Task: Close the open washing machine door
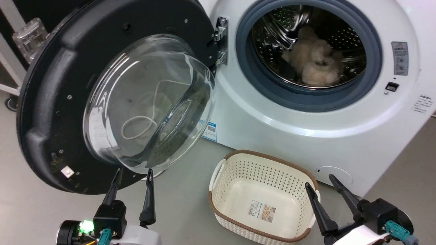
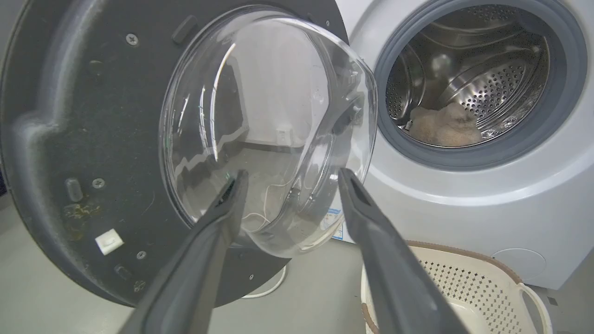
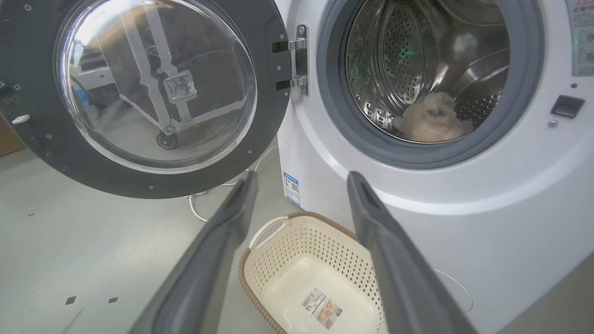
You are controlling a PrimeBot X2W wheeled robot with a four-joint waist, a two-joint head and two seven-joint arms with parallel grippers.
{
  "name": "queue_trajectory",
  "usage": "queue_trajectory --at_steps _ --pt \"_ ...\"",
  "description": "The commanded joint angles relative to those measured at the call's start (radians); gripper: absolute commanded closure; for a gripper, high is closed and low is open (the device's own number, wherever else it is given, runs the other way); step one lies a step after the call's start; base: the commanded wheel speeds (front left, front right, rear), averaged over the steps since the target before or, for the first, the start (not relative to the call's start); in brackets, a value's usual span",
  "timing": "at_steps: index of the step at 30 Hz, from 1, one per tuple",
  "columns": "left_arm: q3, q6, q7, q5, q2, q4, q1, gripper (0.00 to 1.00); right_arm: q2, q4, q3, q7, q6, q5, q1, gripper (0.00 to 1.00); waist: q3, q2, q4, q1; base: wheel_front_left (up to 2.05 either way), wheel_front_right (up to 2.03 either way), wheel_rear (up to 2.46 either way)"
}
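Plainly, the washing machine door point(image 1: 51, 102) stands swung wide open. In the head view it is to the left of the drum mouth, hanging on its metal hinge point(image 1: 220, 41) at the left side of the white washing machine point(image 1: 272, 132). Its inner face is turned toward the robot, with the clear glass bowl point(image 1: 150, 102) bulging out from the black rim. The left pincer point(image 1: 134, 170) sits low at the door's bottom, its two dark fingers spread apart and holding nothing. Its tips point up at the lower edge of the bowl; whether they actually touch the glass is hard to say from these angles. The right pincer point(image 1: 318, 180) is likewise spread and holds nothing, its tips over the right rim of a cream perforated basket point(image 1: 221, 190). That basket sits on the grey floor point(image 1: 180, 211) just before the machine. Inside the drum point(image 1: 340, 37), framed by a grey rubber ring point(image 1: 245, 75), lies a fluffy beige bundle point(image 1: 315, 63).
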Motion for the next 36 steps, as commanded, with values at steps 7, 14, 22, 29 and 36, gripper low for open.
queue_trajectory --at_steps 7,14,22,29,36 --pt "-0.012 0.015 -0.025 -0.008 0.008 -0.003 0.018 0.00 -0.020 0.014 0.022 -0.023 0.001 0.023 -0.015 0.00 0.001 0.0000 0.033 0.0000 0.00 0.00 0.00" --pt "-0.016 0.021 -0.040 -0.011 0.013 -0.005 0.024 0.00 -0.028 0.024 0.040 -0.038 0.001 0.039 -0.016 0.00 0.002 0.0000 0.062 0.0000 0.00 0.00 0.00" --pt "-0.018 0.021 -0.060 -0.020 0.022 -0.012 0.030 1.00 -0.037 0.035 0.058 -0.059 0.001 0.053 -0.016 0.00 0.001 0.0000 0.103 0.0000 0.00 0.00 0.00" --pt "0.031 0.022 -0.075 -0.081 0.008 -0.060 0.030 1.00 -0.036 0.036 0.061 -0.073 0.001 0.067 0.002 0.00 -0.005 0.0000 0.130 0.0000 0.00 0.00 0.00" --pt "0.206 -0.050 -0.090 -0.245 0.014 -0.124 -0.039 1.00 -0.040 0.026 0.046 -0.088 0.001 0.072 0.040 0.00 -0.007 0.0000 0.157 0.0000 0.00 0.00 0.00"
